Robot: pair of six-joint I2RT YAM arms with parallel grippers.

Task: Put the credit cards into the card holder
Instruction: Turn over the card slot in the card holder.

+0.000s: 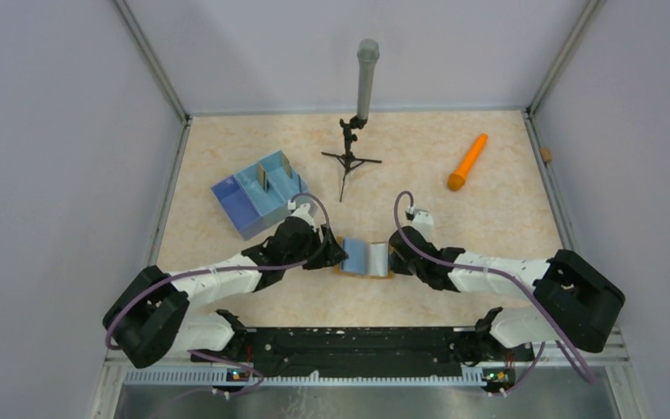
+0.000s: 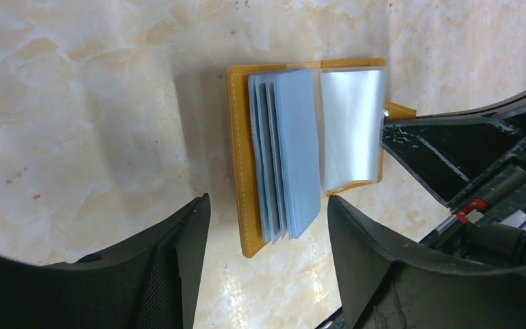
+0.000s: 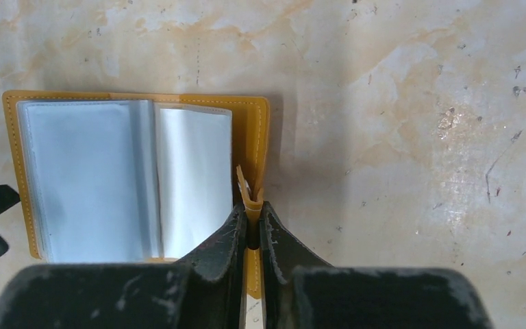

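Here is the floor of the cell: a beige, marble-patterned tabletop (image 1: 488, 236), glossy enough to throw back the lamps, scuffed and speckled up close in the right wrist view. Plain pale grey walls (image 1: 52, 131) close it in on three sides, with metal corner posts (image 1: 153, 61) rising at the back.

Far centre, a small black tripod stand (image 1: 350, 159) carries an upright grey tube (image 1: 366, 78). To its right an orange cone-shaped stick (image 1: 468, 162) lies flat. At the left sits a blue divided plastic tray (image 1: 237, 209), with two thin grey-brown credit cards (image 1: 262, 178) standing on edge in its compartments.

Centre stage, between the two arms: the mustard-orange folding card holder (image 1: 365, 257) lies open and flat on the tabletop, its greyish-blue pockets (image 2: 298, 151) fanned on one half and a clear sleeve (image 2: 349, 123) on the other.

The right gripper (image 3: 250, 219) has its fingers pressed together on the holder's orange snap tab (image 3: 248, 199). The left gripper (image 2: 267, 202) hangs over the opposite edge with its jaws spread wide, straddling the pockets and gripping nothing.
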